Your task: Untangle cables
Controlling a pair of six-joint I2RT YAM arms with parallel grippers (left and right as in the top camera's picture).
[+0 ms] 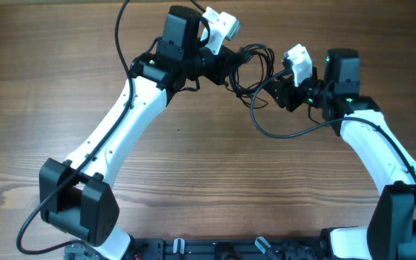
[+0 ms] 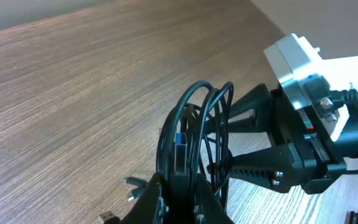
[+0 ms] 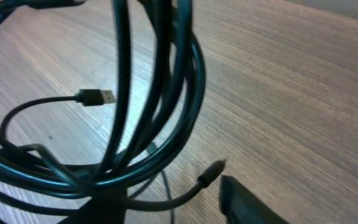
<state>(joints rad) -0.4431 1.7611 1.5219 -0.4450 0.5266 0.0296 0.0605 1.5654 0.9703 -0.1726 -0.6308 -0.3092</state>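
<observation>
The cables (image 1: 256, 66) are a bundle of thin black loops hanging between my two grippers above the table. My left gripper (image 1: 231, 63) is shut on the bundle; in the left wrist view its jaws (image 2: 182, 199) pinch the loops (image 2: 194, 118), which rise upward. My right gripper (image 1: 276, 90) is open, and in the left wrist view its fingers (image 2: 219, 146) straddle some strands. In the right wrist view the loops (image 3: 185, 74) cross the open jaws (image 3: 166, 194). A USB plug (image 3: 98, 97) and a round plug end (image 3: 213, 172) hang loose.
Two small plug ends (image 2: 135, 183) dangle just above the wood table (image 1: 63, 79) beside my left jaws. A thicker black arm cable (image 1: 280, 132) sags below the right gripper. Both arms meet at the far middle of the table.
</observation>
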